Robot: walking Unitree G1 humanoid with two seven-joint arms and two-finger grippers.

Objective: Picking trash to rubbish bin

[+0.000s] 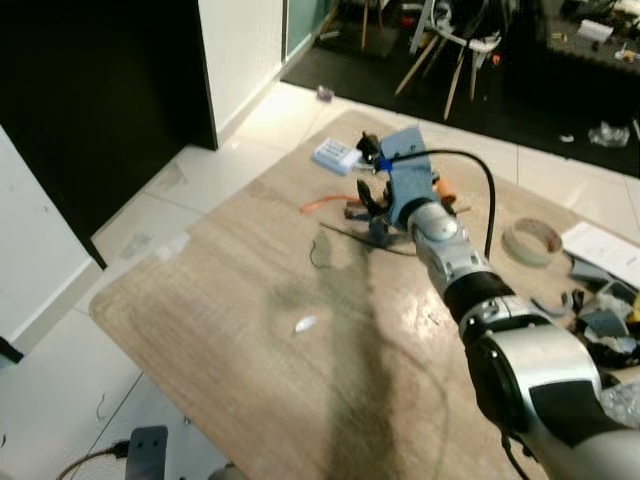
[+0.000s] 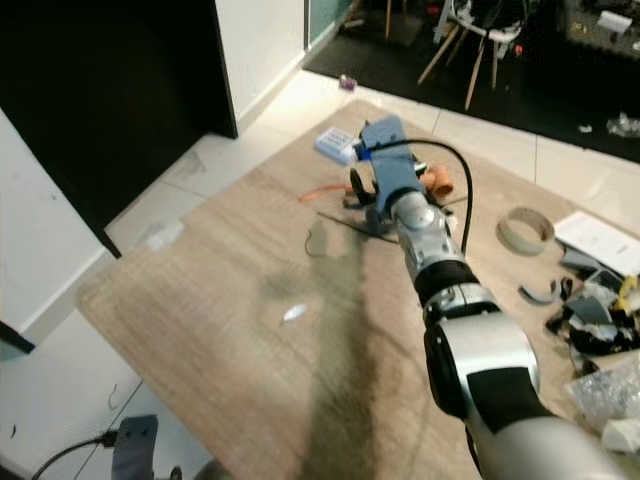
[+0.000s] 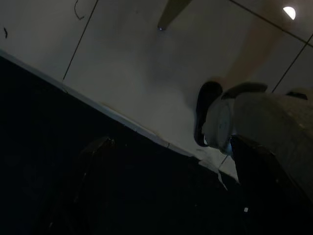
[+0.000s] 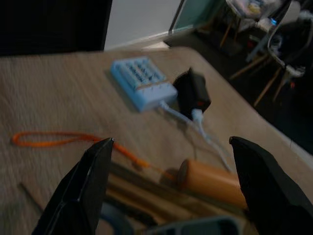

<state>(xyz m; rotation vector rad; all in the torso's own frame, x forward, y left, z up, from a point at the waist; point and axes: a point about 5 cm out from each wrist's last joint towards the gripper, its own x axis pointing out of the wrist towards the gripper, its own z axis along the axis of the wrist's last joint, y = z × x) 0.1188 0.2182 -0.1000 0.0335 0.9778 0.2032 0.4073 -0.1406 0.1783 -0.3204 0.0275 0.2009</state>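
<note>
My right arm reaches across the wooden table (image 1: 220,340), and its right gripper (image 1: 372,207) hangs open just above a small clutter at the far end. Between its fingers the right wrist view has an orange cylinder (image 4: 210,182), dark flat sticks (image 4: 142,188) and a thin orange strap (image 4: 54,139). Beyond them lie a light blue box (image 4: 142,81) and a black charger (image 4: 192,92) with a white cable. A small white scrap (image 1: 306,323) rests alone mid-table. My left gripper (image 3: 171,142) hangs idle over the tiled floor, fingers apart.
A roll of tape (image 1: 531,241), a white paper (image 1: 605,250) and a heap of mixed bits (image 1: 610,325) sit along the table's right side. Chairs (image 1: 450,50) stand beyond the far end. A cable (image 1: 95,460) runs to my left gripper at the near left corner.
</note>
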